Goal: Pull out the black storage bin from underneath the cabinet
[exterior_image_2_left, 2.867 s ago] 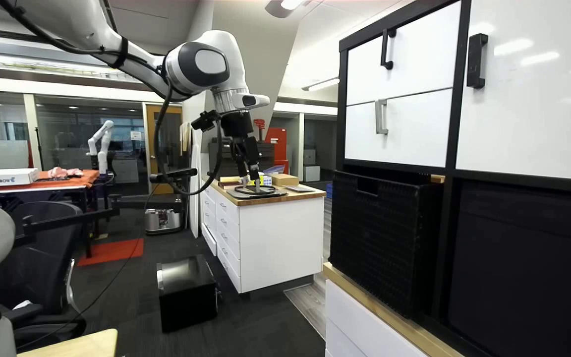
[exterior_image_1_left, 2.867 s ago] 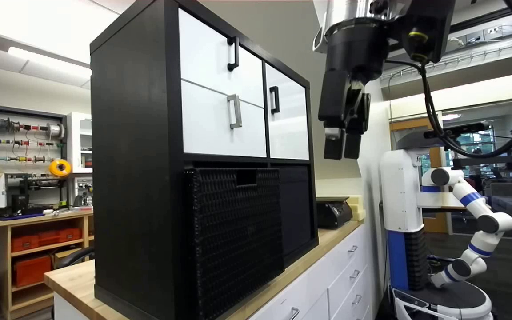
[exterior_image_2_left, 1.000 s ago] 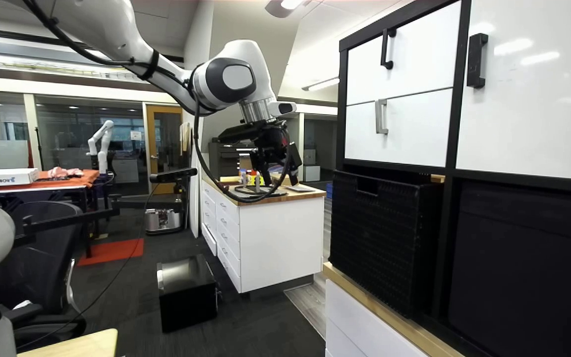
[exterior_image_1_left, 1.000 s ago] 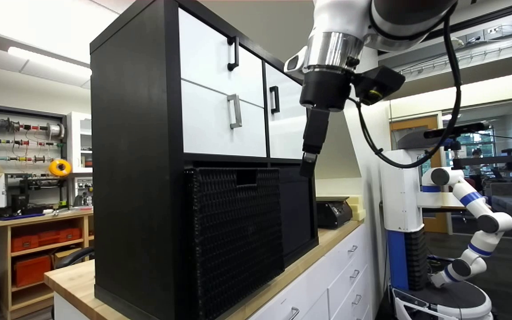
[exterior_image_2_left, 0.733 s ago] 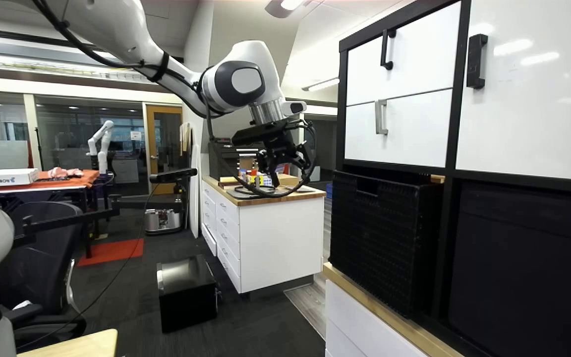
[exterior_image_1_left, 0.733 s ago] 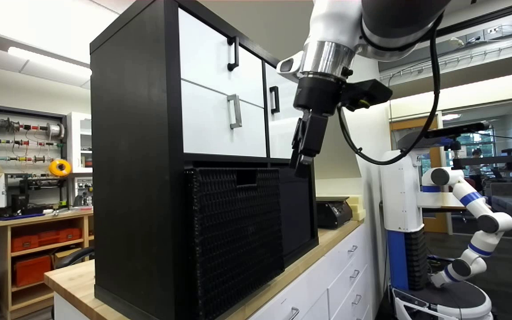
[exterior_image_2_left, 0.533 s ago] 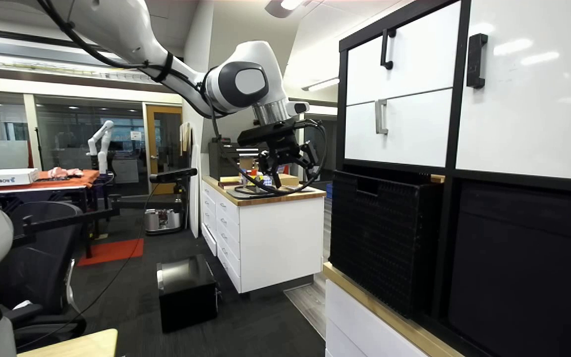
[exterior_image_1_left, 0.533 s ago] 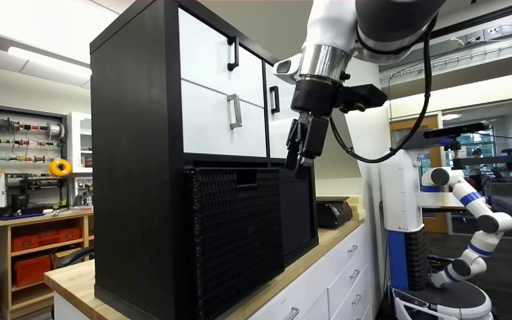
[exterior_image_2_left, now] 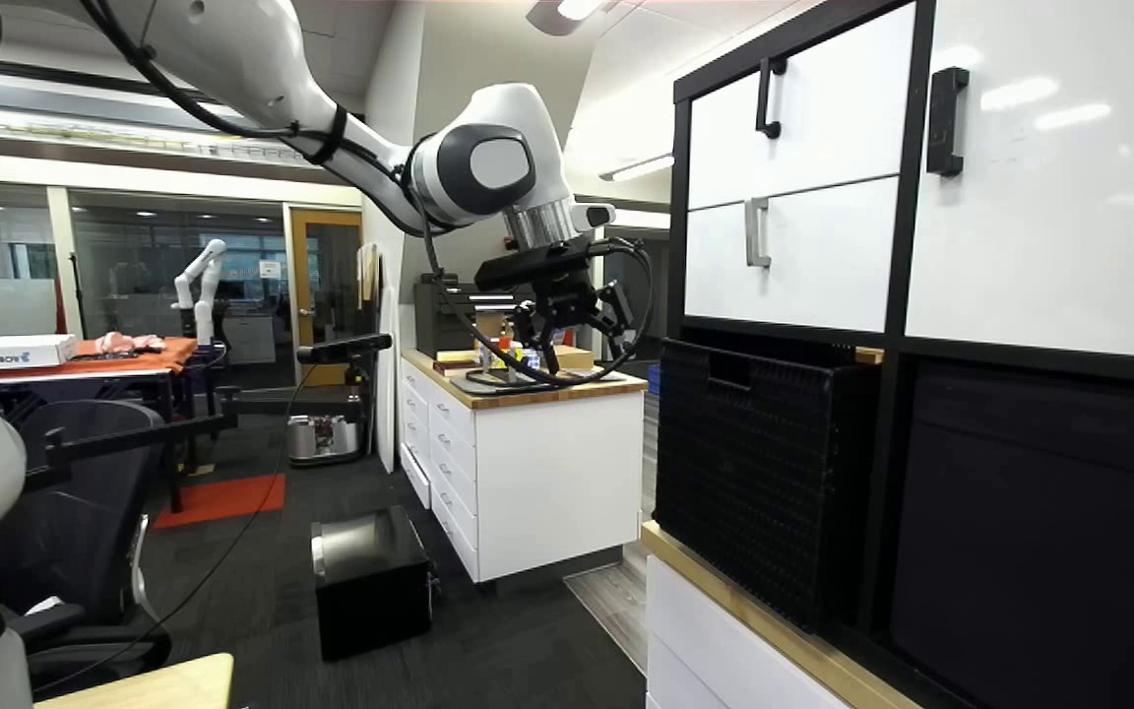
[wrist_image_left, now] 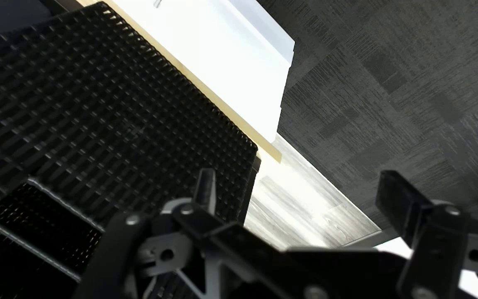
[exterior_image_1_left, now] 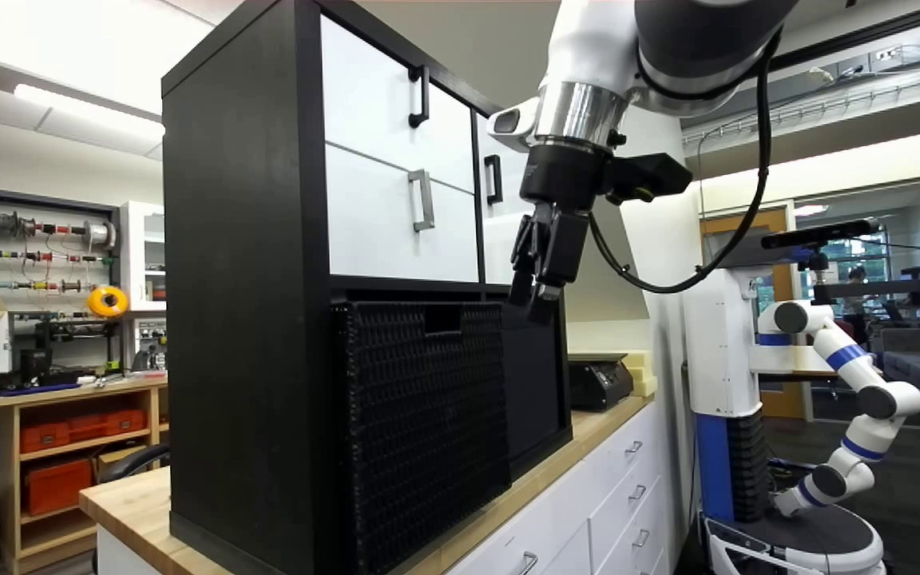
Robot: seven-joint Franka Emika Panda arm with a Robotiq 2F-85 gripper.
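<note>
The black storage bin [exterior_image_1_left: 428,415] stands in a lower compartment of the black cabinet [exterior_image_1_left: 232,279]. Its front and part of its side stick out past the cabinet frame [exterior_image_2_left: 904,246], as the bin [exterior_image_2_left: 739,473] shows in an exterior view. Its handle slot [exterior_image_1_left: 442,319] is at the top of the front, and the slot [wrist_image_left: 44,216] lies at lower left in the wrist view. My gripper [exterior_image_1_left: 532,306] is open and empty, pointing down, in front of the bin and apart from it. In the wrist view the gripper's [wrist_image_left: 298,178] fingers are wide apart over the bin front and floor.
White drawer fronts with protruding handles [exterior_image_1_left: 422,200] sit above the bin. A dark panel [exterior_image_1_left: 532,375] fills the compartment beside it. The wooden counter [exterior_image_1_left: 588,423] bears the cabinet, above white drawers [exterior_image_1_left: 620,487]. A black device [exterior_image_1_left: 600,383] stands farther along the counter.
My gripper has moved toward the bin and cabinet and has turned, showing its two fingers from a new side. In the last half second it has moved only slightly. The bin has not moved.
</note>
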